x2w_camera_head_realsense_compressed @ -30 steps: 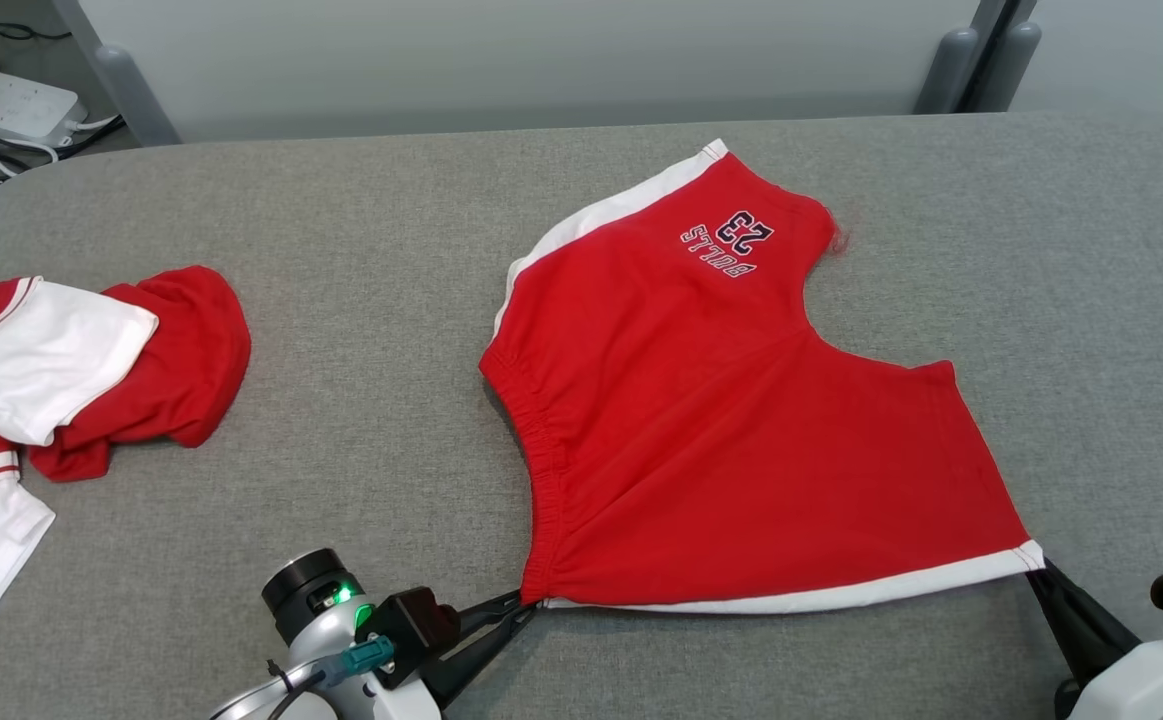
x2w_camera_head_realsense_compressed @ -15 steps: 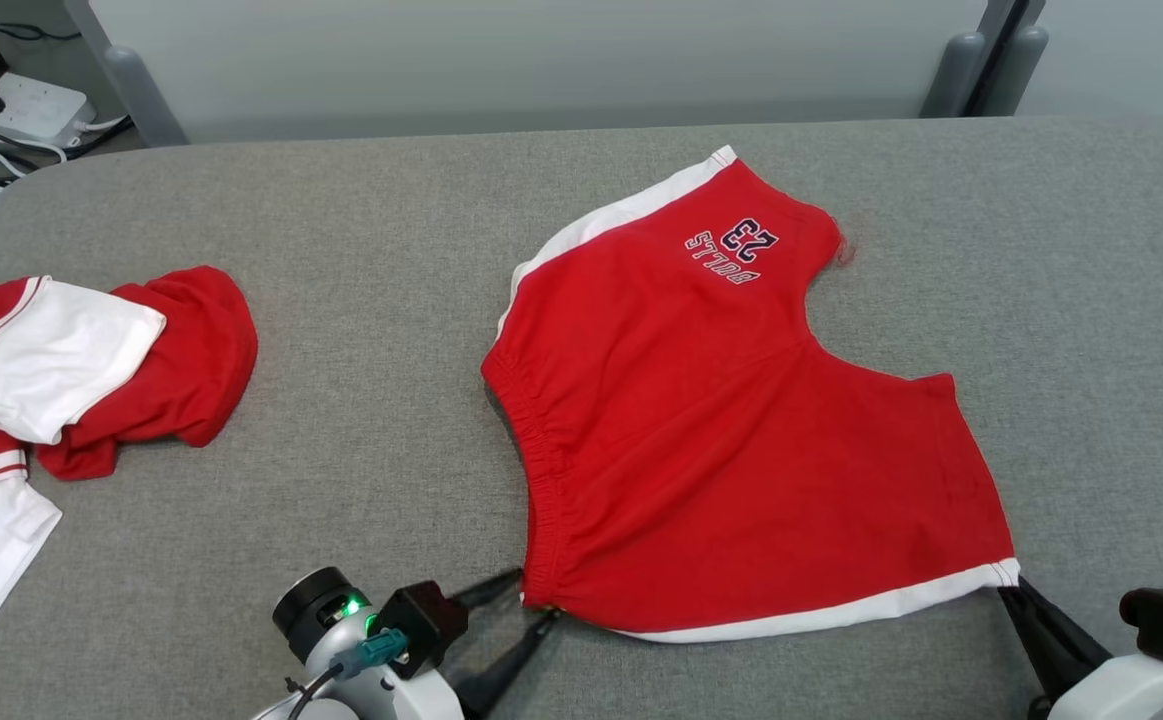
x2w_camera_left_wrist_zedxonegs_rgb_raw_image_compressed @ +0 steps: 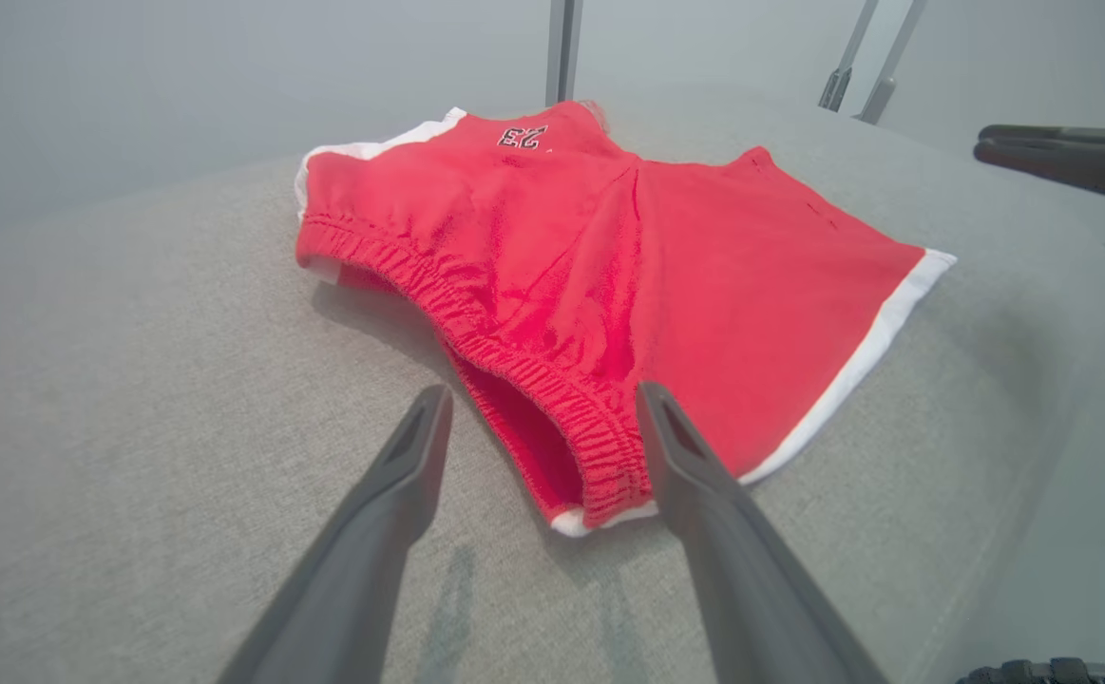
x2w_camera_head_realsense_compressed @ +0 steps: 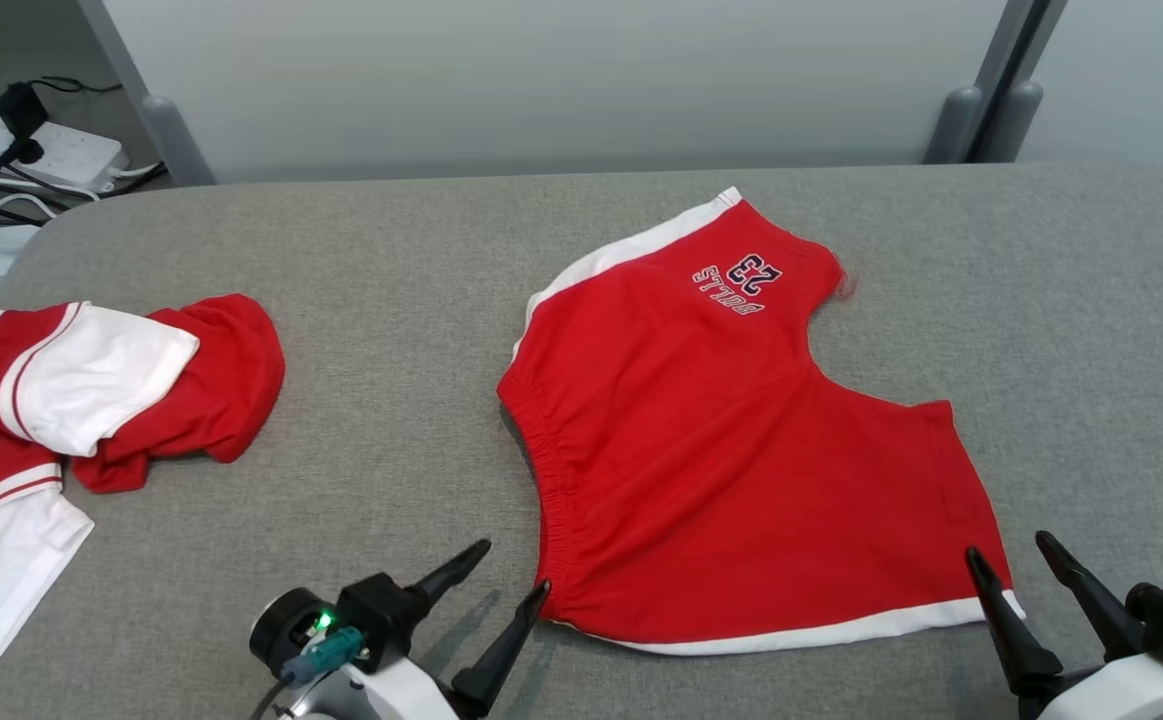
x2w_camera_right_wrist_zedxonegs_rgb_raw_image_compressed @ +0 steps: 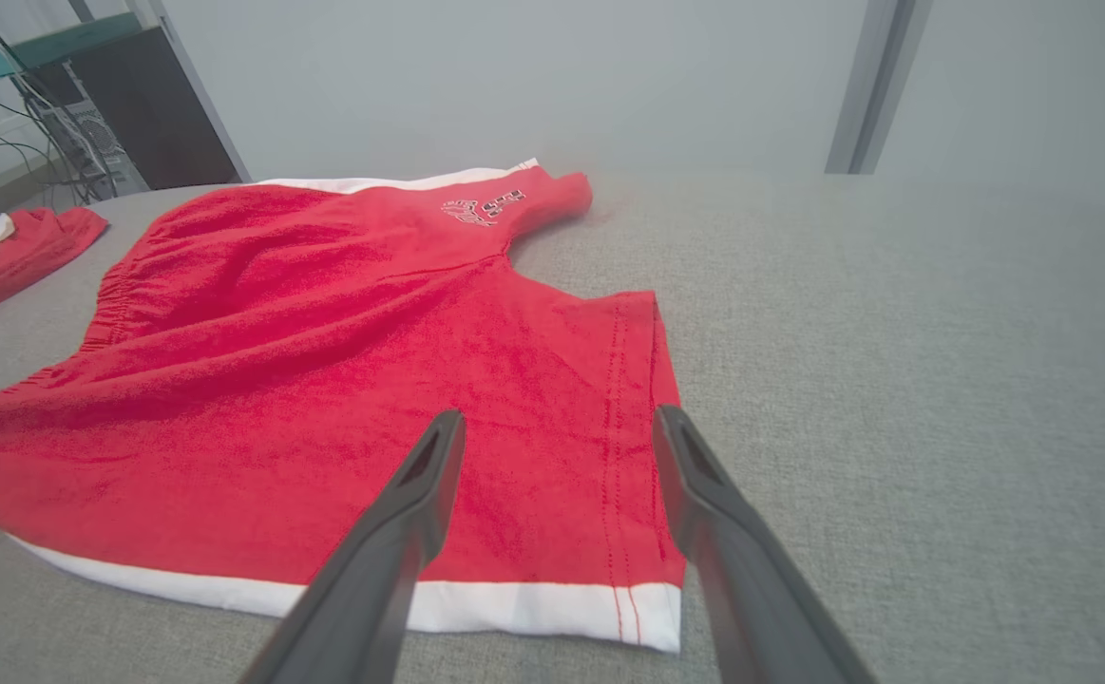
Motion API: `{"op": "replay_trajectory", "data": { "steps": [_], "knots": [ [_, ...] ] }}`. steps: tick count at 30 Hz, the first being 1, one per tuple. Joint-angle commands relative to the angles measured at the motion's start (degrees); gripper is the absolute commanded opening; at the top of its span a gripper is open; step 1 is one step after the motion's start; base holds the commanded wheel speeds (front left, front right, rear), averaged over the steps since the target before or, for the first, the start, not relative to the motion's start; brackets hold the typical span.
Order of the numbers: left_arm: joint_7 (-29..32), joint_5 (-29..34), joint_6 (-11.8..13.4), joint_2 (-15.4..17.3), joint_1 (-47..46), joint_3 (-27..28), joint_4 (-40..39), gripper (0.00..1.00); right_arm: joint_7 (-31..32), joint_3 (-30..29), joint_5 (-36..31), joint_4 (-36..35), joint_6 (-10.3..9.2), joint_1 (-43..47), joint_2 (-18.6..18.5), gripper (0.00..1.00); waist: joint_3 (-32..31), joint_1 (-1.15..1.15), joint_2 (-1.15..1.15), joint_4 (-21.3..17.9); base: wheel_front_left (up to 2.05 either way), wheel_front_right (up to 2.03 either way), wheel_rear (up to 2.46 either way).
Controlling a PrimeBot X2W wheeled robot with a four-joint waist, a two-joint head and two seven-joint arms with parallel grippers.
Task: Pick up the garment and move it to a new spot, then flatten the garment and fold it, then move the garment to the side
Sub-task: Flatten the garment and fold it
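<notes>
Right claw (x2w_camera_right_wrist_zedxonegs_rgb_raw_image_compressed: pixel 557 418) spread wide, red shorts (x2w_camera_right_wrist_zedxonegs_rgb_raw_image_compressed: pixel 305 380) on grey table (x2w_camera_right_wrist_zedxonegs_rgb_raw_image_compressed: pixel 894 399), white hem (x2w_camera_right_wrist_zedxonegs_rgb_raw_image_compressed: pixel 514 608) nearest

left pincer (x2w_camera_head_realsense_compressed: pixel 515 565), right pincer (x2w_camera_head_realsense_compressed: pixel 1005 545) opened, shorts (x2w_camera_head_realsense_compressed: pixel 731 460) released

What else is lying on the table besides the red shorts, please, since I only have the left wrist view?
Observer: A heap of red and white clothes lies at the table's left side, apart from the shorts.
Operator: Thanks. Is the right gripper holding the hem?
Observer: No, the right gripper has its jaws open over the white-trimmed corner, gripping nothing.
Operator: What is written by the number?
Observer: The lettering reads BULLS, upside down from the head view.
</notes>
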Motion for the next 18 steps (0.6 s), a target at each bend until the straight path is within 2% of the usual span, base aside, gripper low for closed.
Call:
{"op": "replay_trajectory", "data": {
  "steps": [1,9,16,18],
  "knots": [
    [-0.35,-1.08,1.0,0.95,-0.31,3.9,-3.21,1.0,-1.66,0.96,-1.02,-2.1,0.18,-0.35,-0.75,1.0,-0.7,0.0,0.0,0.67,0.0,0.0,0.0],
    [-0.35,-1.51,7.05,-1.53,6.81,17.0,-13.41,1.0,-6.43,1.28,-4.25,-2.94,0.18,-1.08,2.78,1.0,-2.13,0.0,0.0,1.75,0.0,0.0,0.0],
    [-0.35,3.34,13.44,-5.91,14.38,27.57,-19.52,1.0,-7.7,-1.54,-5.36,-5.23,0.18,0.08,6.15,1.0,-3.7,0.0,0.0,1.36,0.0,0.0,0.0],
    [-0.35,4.22,13.84,-6.39,15.58,28.78,-20.41,1.0,-7.71,-2.14,-5.54,-5.98,0.18,0.59,6.57,1.0,-3.96,0.0,0.0,1.32,0.0,0.0,0.0]
  ]
}}
